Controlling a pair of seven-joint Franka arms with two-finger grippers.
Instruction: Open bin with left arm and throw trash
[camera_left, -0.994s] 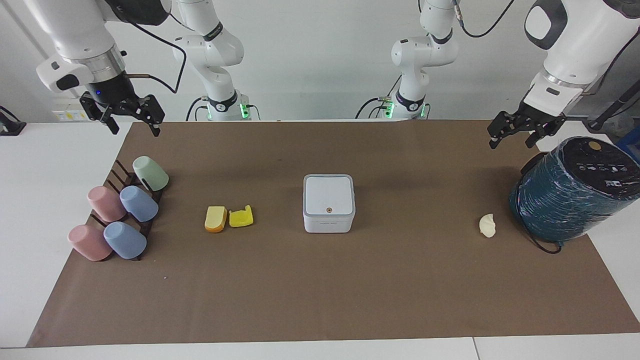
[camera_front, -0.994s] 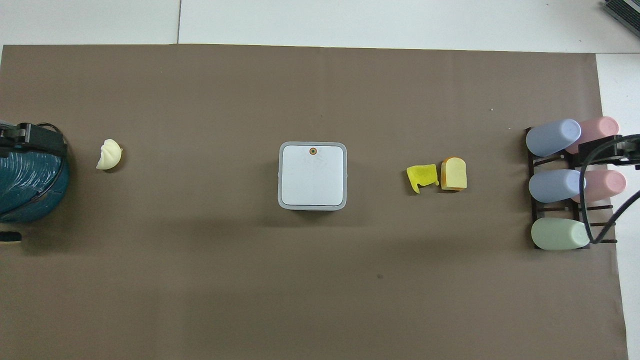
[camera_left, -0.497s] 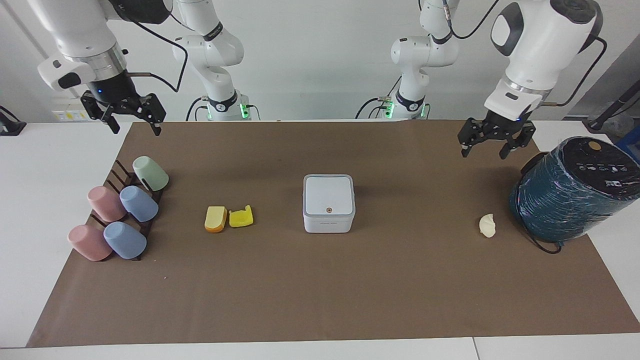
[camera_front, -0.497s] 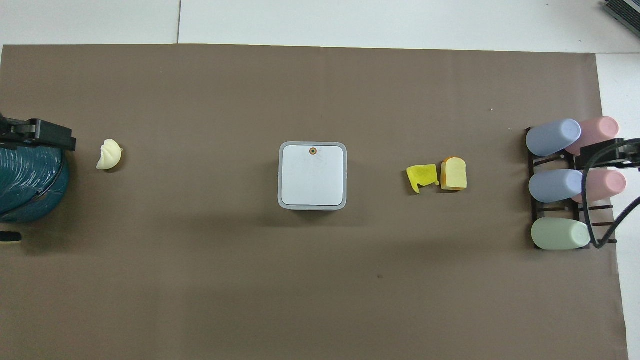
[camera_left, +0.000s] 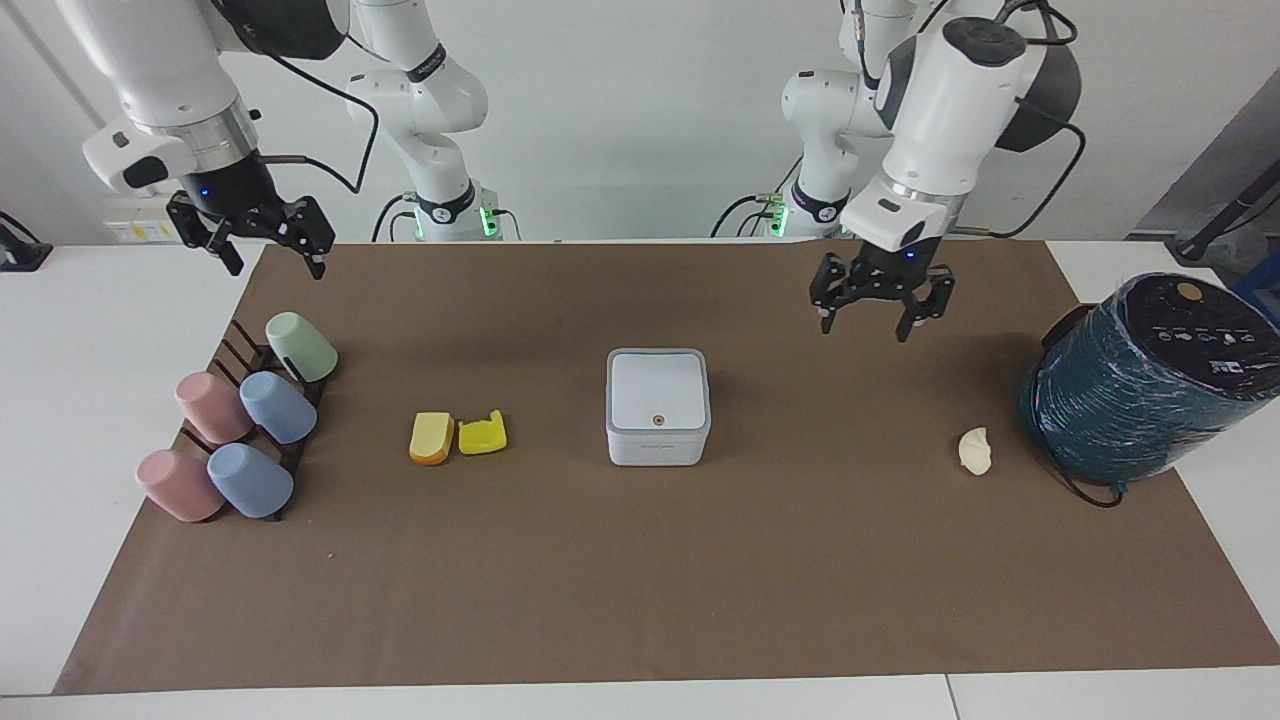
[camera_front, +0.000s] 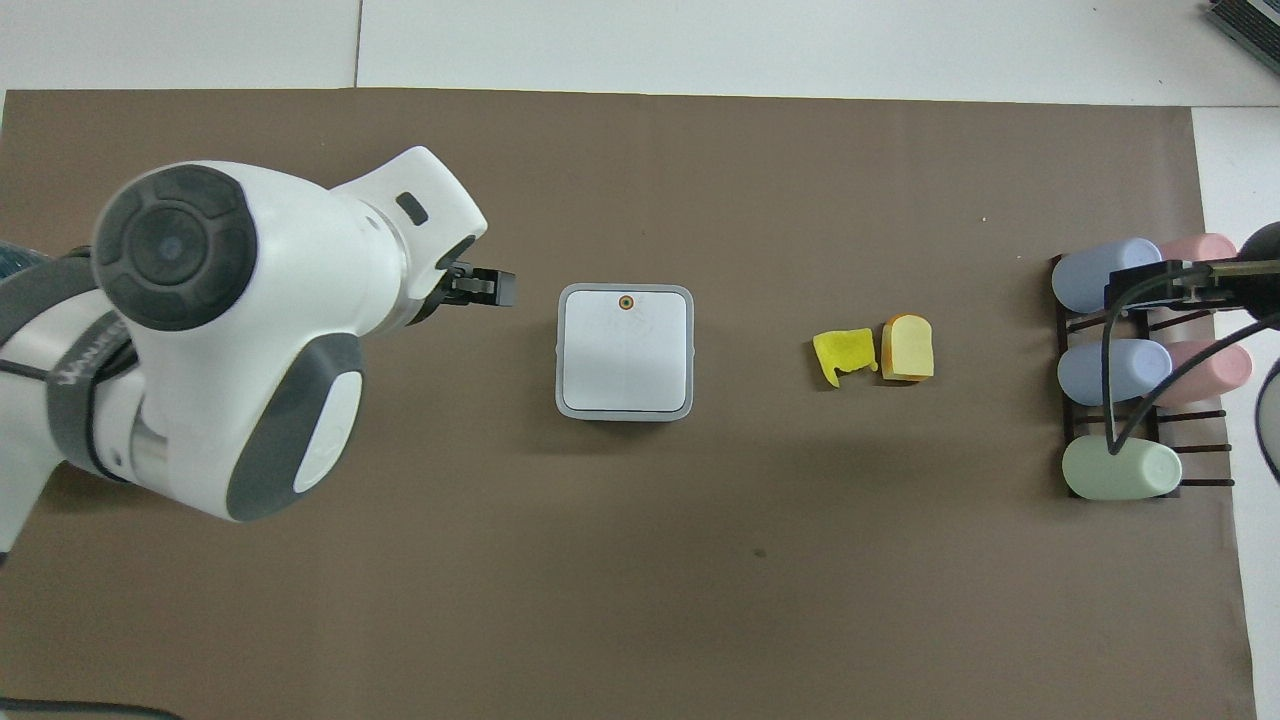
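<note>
My left gripper (camera_left: 872, 312) hangs open-fingered above the mat, wrist pointing down, beside the closed bin (camera_left: 658, 406) at mid-table; my right gripper (camera_left: 265, 235), open, waits over the cup rack.

The bin (camera_left: 658, 405) looks smooth plastic (matt lid), on matt brown paper (camera_left: 640, 580).

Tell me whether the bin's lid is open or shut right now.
Shut. The bin has its lid lying flat within the grey rim, with no gap showing. The left end effector hangs open in the air, not touching it.
</note>
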